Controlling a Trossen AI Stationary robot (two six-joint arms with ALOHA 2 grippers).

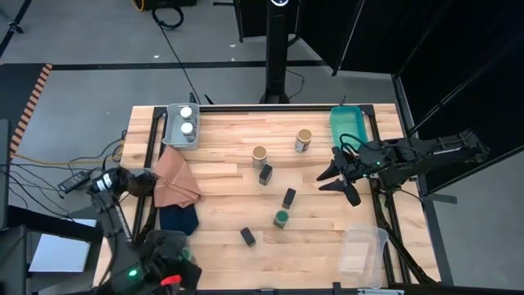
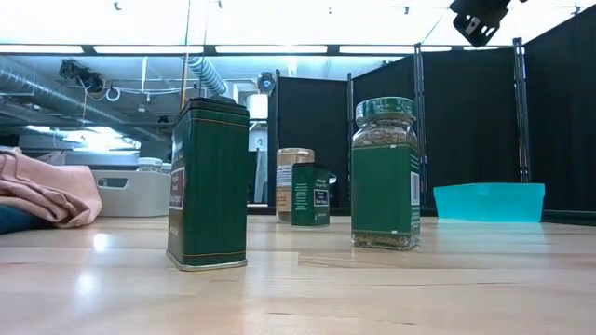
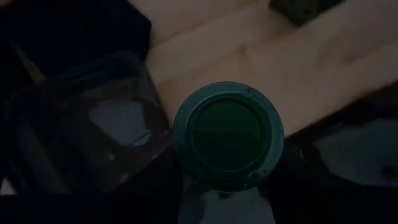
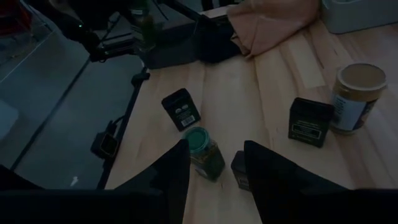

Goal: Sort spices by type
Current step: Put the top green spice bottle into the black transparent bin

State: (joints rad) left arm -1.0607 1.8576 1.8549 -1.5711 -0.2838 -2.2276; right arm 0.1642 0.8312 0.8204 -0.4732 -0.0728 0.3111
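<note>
Green-lidded jar [image 1: 282,217] is the landmark, standing upright on the table [image 1: 221,164].

High view: the right gripper [image 1: 340,184] hovers near this jar, fingers parted and empty.

Low view: the jar's long axis is vertical.

Left wrist view: the left gripper [image 3: 227,190], well apart from the landmark, appears to pinch a second green-lidded jar [image 3: 227,137].

Right wrist view: the landmark lies straight ahead between the right fingers [image 4: 177,174]. By my judgement, the right arm is nearer.

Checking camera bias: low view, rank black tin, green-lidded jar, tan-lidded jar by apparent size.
1. black tin and green-lidded jar: look alike in height; both near the camera, so unranked.
2. tan-lidded jar: smallest looking, but farther back and partly hidden.
</note>
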